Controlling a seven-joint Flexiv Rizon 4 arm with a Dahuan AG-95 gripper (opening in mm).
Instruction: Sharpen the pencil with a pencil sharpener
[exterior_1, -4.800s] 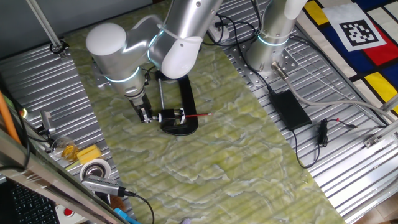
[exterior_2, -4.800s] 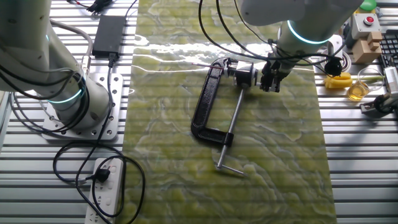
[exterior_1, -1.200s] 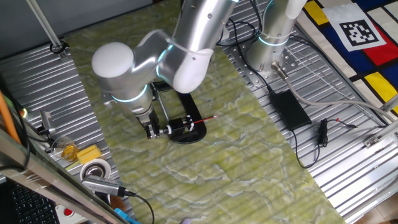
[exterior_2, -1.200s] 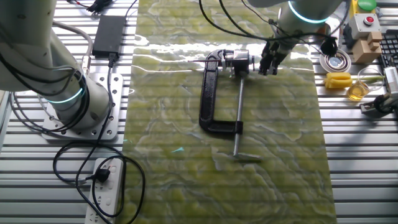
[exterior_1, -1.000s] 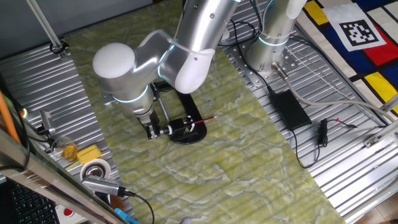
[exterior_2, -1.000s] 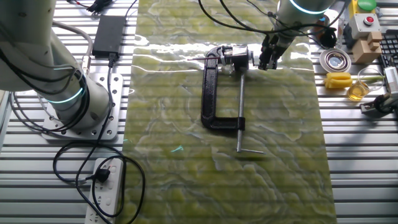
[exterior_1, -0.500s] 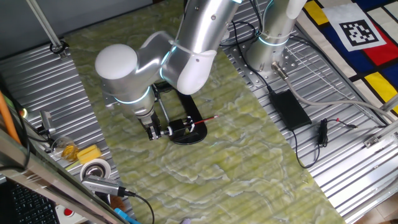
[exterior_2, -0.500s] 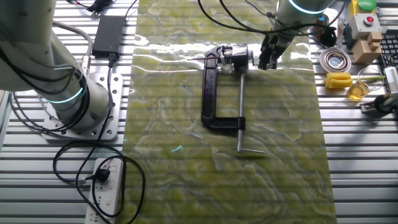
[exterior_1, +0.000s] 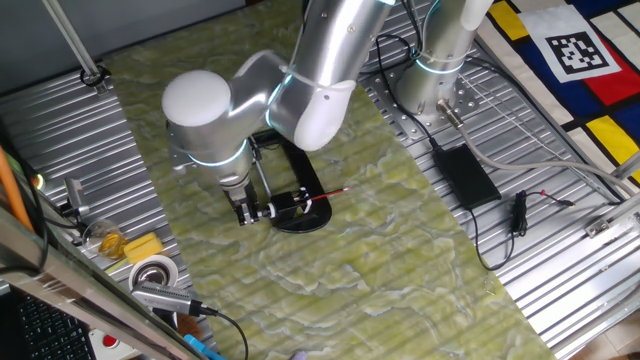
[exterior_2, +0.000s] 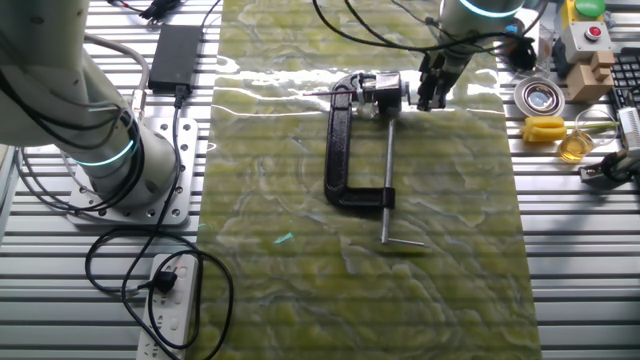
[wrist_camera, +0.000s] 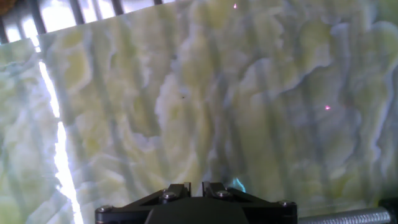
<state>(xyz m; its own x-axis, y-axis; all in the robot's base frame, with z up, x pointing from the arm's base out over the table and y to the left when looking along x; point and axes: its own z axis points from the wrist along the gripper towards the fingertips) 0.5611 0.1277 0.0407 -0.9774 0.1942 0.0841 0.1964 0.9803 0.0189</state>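
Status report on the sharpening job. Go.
Gripper at the pencil sharpener's crank end, jaw state unclear. Pencil seated in the sharpener, sticking out. Nothing seen in the way.

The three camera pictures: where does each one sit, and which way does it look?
One fixed view: high at a table corner, looking down at the sharpener, pencil and bent silver arm.
The other fixed view: above the opposite side, looking down on the clamp-like sharpener frame; the gripper reaches in from the top.
Hand view: on the hand, facing the green mat; only the fingers' base shows.
Both fixed views share the sharpener and mat.
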